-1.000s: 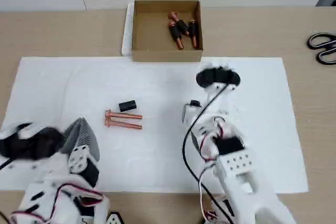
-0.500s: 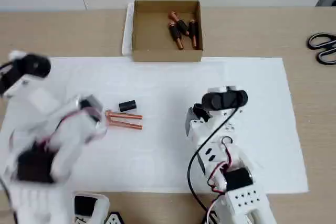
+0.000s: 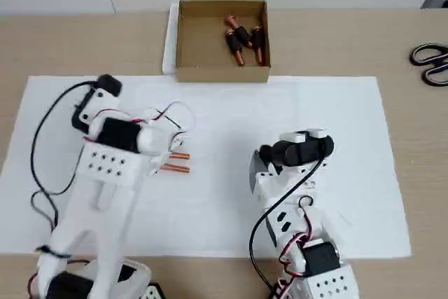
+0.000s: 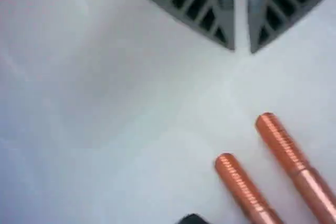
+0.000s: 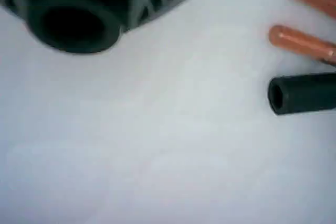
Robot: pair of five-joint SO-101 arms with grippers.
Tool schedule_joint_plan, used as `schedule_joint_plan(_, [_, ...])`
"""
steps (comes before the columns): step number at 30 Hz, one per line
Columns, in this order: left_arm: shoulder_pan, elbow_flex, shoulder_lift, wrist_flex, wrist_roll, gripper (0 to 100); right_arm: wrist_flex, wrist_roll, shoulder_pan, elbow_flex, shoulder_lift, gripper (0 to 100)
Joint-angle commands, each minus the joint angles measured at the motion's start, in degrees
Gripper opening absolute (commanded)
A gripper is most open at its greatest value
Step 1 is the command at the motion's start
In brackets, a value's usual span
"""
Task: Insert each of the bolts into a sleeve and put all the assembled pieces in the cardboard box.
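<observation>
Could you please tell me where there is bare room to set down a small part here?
Free: the white paper sheet between the brown cardboard box and both arms; the sheet's strip beyond the right arm, toward the black-handled scissors; the box's left half. Crowded: around the two copper bolts beneath the left arm, and the box's right half.

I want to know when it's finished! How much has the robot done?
Some bolt-and-sleeve pieces already lie in the cardboard box. The right gripper holds a black sleeve. Two bare bolts and one loose sleeve lie on the white sheet, not yet assembled.
</observation>
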Motion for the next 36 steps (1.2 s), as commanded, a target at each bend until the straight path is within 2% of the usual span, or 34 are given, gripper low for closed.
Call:
schedule_joint_plan(1, [0.4,-4.2,3.0,-1.3,1.2,1,2.8,0.1,0.5,0.2,-2.2,0.5])
schedule_joint_plan(8, [-3.8,-10.6,16.4,-1.0,3.1,2,4.4,0.1,0.5,0.2,-2.4,0.5])
schedule_joint_plan(16, [-4.2,-11.4,20.7,-0.8,3.1,18,4.3,0.1,0.5,0.2,-2.4,0.5])
schedule_joint_plan(25, [-7.8,-11.0,21.2,4.7,3.1,18,4.3,0.1,0.6,0.2,-2.4,0.5])
schedule_joint_plan(32, [-7.6,-8.0,21.2,4.5,3.1,18,4.3,0.1,0.7,0.2,-2.4,0.5])
schedule_joint_plan(36, [-7.9,-4.9,21.2,1.8,3.1,18,4.3,0.1,0.7,0.2,-2.4,0.5])
